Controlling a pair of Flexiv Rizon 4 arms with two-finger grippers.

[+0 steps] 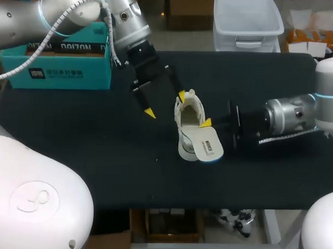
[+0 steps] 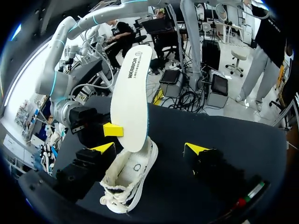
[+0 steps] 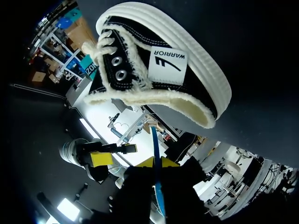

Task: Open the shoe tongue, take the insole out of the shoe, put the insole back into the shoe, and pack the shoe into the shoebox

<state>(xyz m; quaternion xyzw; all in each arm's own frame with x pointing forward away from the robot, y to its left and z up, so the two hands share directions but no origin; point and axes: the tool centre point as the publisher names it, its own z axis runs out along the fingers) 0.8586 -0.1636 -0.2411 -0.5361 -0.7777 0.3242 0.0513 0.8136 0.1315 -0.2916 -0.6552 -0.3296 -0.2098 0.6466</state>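
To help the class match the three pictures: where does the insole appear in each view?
Head view: insole slants over the shoe, held by the right gripper.
Left wrist view: insole stands up from the shoe.
Right wrist view: edge-on, a thin blue strip between the right gripper tips.
Shared landmark: the shoe.

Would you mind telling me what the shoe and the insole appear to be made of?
Shoe: black woven upper, likely canvas, with frayed cream edges; ribbed white sole, probably matte rubber. Insole: smooth white top, thin blue edge, seemingly foam.
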